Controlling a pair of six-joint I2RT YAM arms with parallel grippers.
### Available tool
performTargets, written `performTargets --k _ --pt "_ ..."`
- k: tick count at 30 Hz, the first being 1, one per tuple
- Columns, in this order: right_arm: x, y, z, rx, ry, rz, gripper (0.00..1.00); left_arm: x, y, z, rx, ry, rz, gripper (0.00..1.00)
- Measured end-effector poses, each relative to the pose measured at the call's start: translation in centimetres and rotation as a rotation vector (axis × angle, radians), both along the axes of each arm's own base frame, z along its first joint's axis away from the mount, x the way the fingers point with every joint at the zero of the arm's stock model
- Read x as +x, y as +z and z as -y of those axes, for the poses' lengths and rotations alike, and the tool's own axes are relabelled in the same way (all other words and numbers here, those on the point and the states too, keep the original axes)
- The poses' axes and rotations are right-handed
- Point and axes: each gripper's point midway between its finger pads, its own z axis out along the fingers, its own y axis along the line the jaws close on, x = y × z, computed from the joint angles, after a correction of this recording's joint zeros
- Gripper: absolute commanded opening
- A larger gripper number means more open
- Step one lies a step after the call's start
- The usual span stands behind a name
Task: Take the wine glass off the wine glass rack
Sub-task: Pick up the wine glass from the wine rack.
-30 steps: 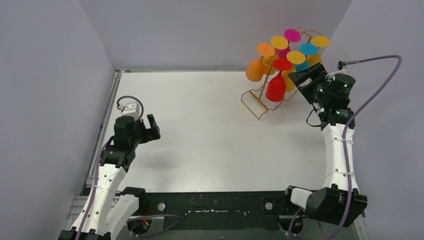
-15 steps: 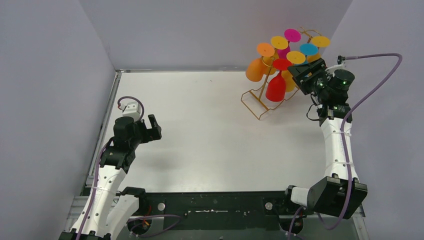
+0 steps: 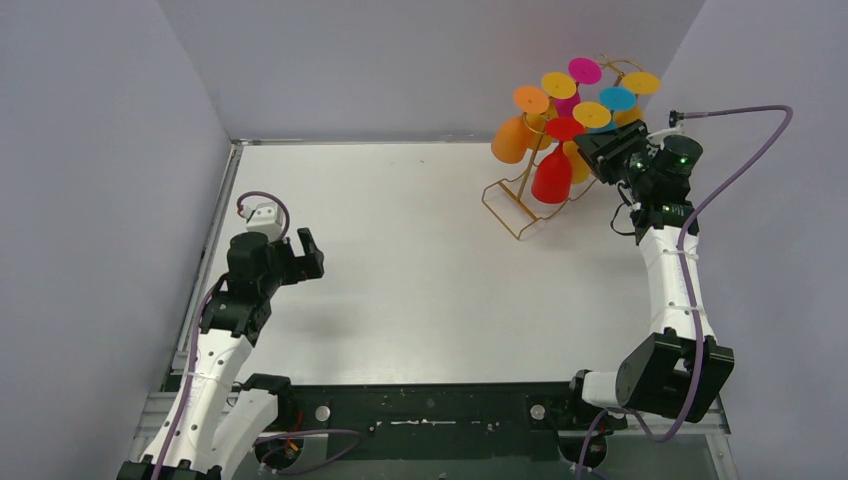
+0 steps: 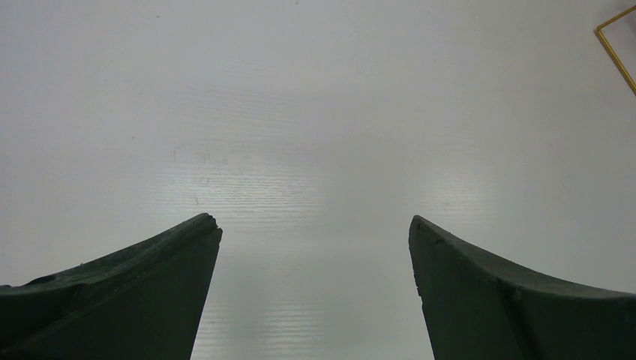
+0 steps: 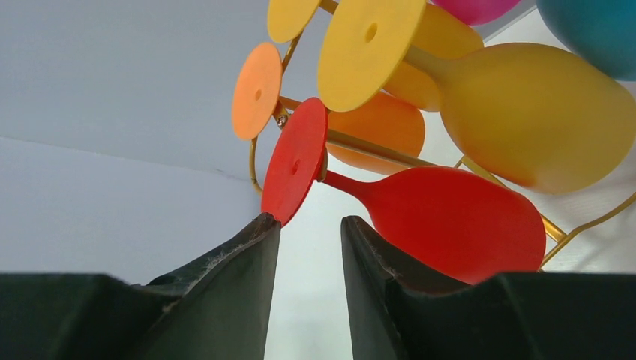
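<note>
The gold wire wine glass rack (image 3: 506,207) stands at the table's far right with several coloured glasses hanging upside down from its top bar (image 5: 375,148). A red wine glass (image 3: 551,178) hangs at the front. In the right wrist view its bowl (image 5: 450,217) and round foot (image 5: 295,161) sit just above my fingertips, the stem crossing over the gap. My right gripper (image 3: 598,150) (image 5: 309,219) is beside the rack, jaws narrowed but apart, nothing between them. My left gripper (image 3: 308,250) (image 4: 313,221) hovers wide open over bare table on the left.
Orange (image 3: 512,140), yellow (image 5: 525,112), teal (image 3: 610,115) and magenta (image 3: 583,72) glasses crowd the rack around the red one. Grey walls close in behind and to the right of the rack. A purple cable (image 3: 740,150) loops off the right wrist.
My right gripper has moved up and in toward the rack and its jaws have narrowed a good deal. The left arm has barely moved.
</note>
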Motion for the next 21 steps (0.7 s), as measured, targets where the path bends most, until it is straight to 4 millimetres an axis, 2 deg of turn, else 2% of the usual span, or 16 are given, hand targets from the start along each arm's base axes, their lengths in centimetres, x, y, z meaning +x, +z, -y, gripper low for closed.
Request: performTargets --k 5,11,17,21 --pt "0.0 0.6 -0.2 0.017 0.009 0.017 0.47 0.1 -0.2 0.0 0.002 -0.003 -0.006 0.95" --pt "0.3 0.7 -0.1 0.017 0.008 0.026 0.46 0.1 -0.5 0.0 0.004 -0.002 -0.017 0.95" --pt "1.6 -0.5 0.2 0.022 0.003 0.002 0.42 0.2 -0.7 0.0 0.006 -0.003 -0.024 0.95" --pt "2.2 -0.3 0.5 0.012 -0.002 0.008 0.42 0.2 -0.8 0.0 0.007 -0.002 -0.028 0.95"
